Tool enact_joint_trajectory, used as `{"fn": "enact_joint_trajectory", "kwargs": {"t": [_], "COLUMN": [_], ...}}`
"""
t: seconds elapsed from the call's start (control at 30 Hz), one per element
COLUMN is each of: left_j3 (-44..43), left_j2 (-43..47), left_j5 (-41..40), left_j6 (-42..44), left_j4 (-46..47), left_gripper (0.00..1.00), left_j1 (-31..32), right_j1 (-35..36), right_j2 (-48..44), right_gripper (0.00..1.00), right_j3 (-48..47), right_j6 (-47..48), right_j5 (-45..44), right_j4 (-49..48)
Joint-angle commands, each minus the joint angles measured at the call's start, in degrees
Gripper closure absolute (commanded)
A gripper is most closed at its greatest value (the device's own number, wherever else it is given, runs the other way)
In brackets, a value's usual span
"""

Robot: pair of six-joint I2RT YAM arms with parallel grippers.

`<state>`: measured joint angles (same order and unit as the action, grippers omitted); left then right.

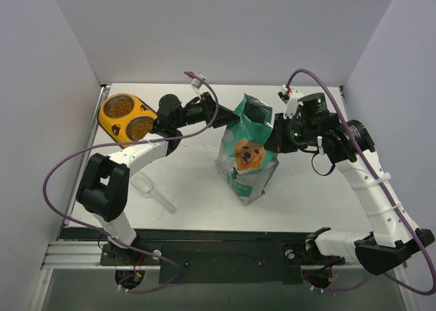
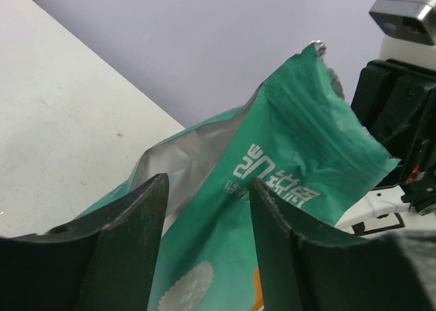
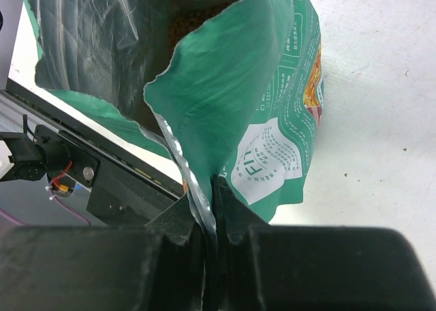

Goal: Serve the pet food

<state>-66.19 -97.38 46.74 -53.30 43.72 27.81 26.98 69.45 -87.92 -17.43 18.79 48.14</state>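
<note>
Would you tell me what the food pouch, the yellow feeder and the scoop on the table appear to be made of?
The pouch looks like flexible plastic film lined with foil: it creases, and its inside shines silvery. The yellow feeder seems moulded plastic, smooth and evenly coloured. The scoop is probably clear hard plastic, since the table shows through it.

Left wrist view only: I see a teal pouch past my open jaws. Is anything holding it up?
Observer: Yes. The right jaws are shut on the pouch at its top edge.
Operator: Is there food in the feeder?
Observer: Both bowls of the yellow feeder hold kibble.
Operator: Where is the scoop?
Observer: The scoop lies on the table, left of the pouch and apart from it.
</note>
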Motion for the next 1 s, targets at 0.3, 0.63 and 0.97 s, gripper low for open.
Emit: {"fn": "enact_joint_trajectory", "kwargs": {"t": [0.3,0.63,0.97], "left_j3": [-3.5,5.81,5.65], "left_j2": [3.93,19.24,28.04], "left_j5": [-10.16,-29.6,-20.52], "left_j6": [6.14,9.17,14.19], "left_j4": [-6.08,-21.75,-31.77], "left_gripper": [1.0,1.0,0.87], "left_j1": [0.4,4.7,4.36], "right_j1": [-0.53,-0.35,-0.53], "right_j2": [-0.63,0.07,-1.07], "right_gripper": [1.0,1.0,1.0], "right_j3": [-7.7,-8.06,-9.29], "right_j6": [2.75,7.23,9.08], "right_j5": [-16.4,-15.63,-11.85], "right_j4": [10.39,13.21,15.23]}}
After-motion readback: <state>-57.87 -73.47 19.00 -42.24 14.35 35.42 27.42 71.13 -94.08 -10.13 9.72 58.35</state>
